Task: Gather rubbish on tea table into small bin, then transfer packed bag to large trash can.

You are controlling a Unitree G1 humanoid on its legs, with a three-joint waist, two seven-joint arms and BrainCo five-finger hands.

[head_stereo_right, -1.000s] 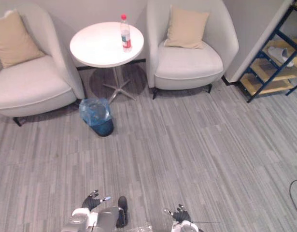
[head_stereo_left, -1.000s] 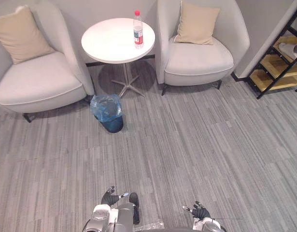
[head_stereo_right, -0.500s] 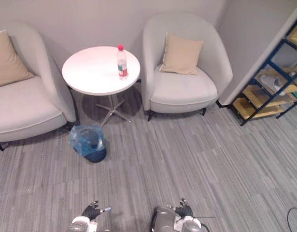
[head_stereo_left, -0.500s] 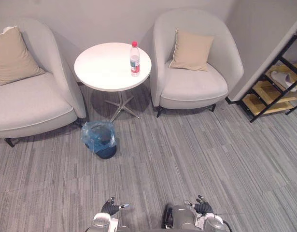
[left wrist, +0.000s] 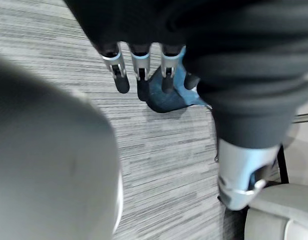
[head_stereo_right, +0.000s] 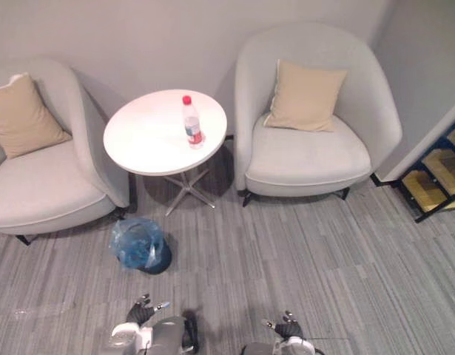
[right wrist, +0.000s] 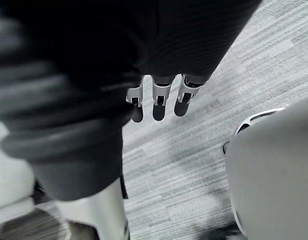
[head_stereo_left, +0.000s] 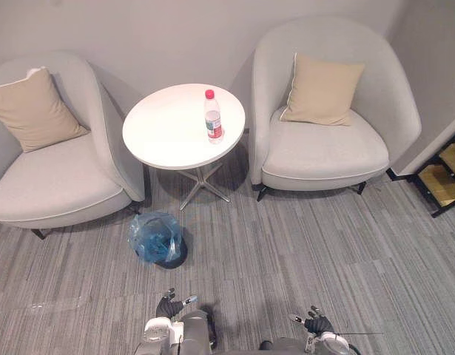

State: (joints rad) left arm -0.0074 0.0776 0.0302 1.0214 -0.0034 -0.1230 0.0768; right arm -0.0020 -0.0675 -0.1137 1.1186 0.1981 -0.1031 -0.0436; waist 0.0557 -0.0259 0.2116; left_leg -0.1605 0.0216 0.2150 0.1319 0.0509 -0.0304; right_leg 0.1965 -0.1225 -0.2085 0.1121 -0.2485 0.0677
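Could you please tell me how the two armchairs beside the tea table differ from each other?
The left armchair has its cushion tilted in the far corner; the right armchair has its cushion leaning squarer against the back. The small bin stands by the left armchair, away from the right armchair. Both are pale grey and round-backed.

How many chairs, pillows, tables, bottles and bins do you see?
Light grey armchairs: 2
Beige square cushions: 2
Round white table: 1
Clear plastic bottle with red cap: 1
Small dark bin with blue bag: 1
Total: 7
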